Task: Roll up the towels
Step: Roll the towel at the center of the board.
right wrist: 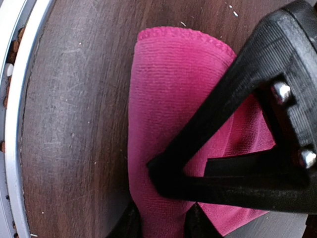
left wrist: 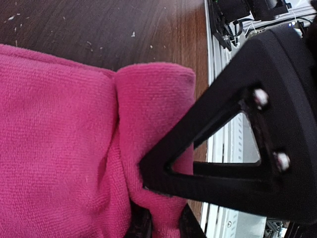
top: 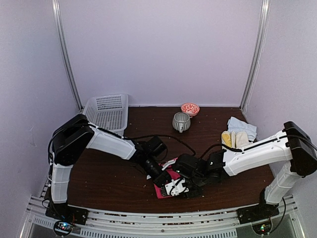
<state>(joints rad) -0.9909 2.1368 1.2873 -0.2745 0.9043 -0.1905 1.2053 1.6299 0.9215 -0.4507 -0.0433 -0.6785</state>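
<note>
The bright pink towel (top: 167, 179) lies near the table's front edge, mostly hidden under both grippers. My left gripper (top: 159, 182) is opening around a folded-over edge of it (left wrist: 153, 124); the fold fills the gap between its fingers. My right gripper (top: 184, 187) is closing on a rolled edge of the same pink towel (right wrist: 168, 89), close beside the left one. A yellow towel (top: 226, 139), a cream-white towel (top: 241, 140) and a pale blue-grey towel (top: 242, 127) lie together at the right rear of the table.
A white perforated basket (top: 107, 112) stands at the back left. A grey ribbed mug (top: 181, 121) and a small pink patterned bowl (top: 190, 108) stand at the back centre. The metal rail of the table's front edge (right wrist: 15, 99) runs close to the pink towel.
</note>
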